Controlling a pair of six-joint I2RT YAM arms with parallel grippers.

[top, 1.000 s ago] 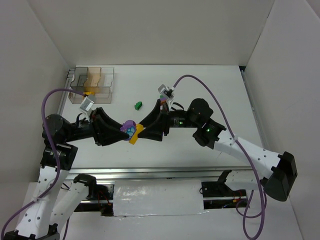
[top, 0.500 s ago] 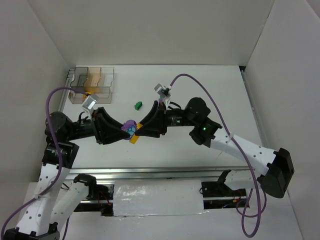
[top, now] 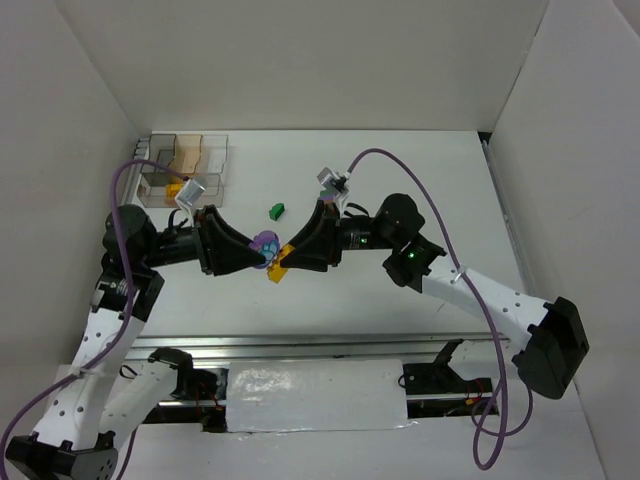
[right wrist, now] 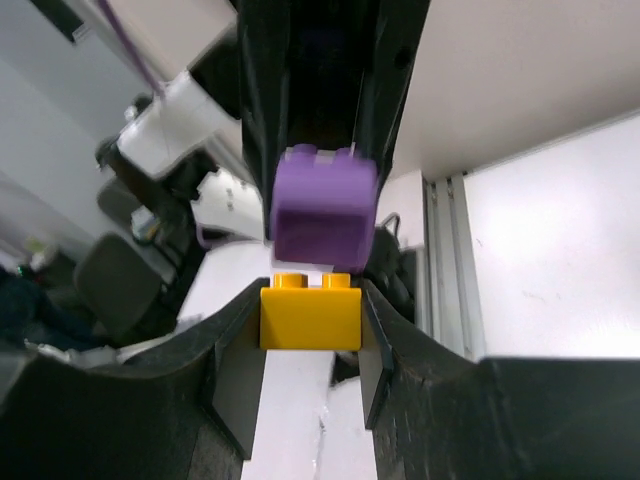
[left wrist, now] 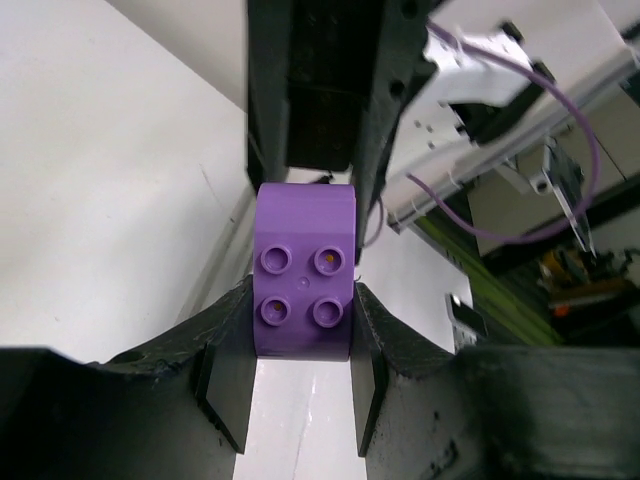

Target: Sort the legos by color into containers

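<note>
The stacked pair has come apart. A second ago the purple brick (left wrist: 304,272) and yellow brick (right wrist: 310,318) sat pressed together between the two arms. Now the right wrist view shows a thin gap between them. The left gripper (left wrist: 303,335) is clamped on the purple brick and has drawn slightly toward the organizer tray (top: 216,160). The right gripper (right wrist: 311,345) pinches the yellow one above the bench (top: 430,180). Each brick can probably go to its own cell now. A green brick (top: 277,210) waits nearby.
</note>
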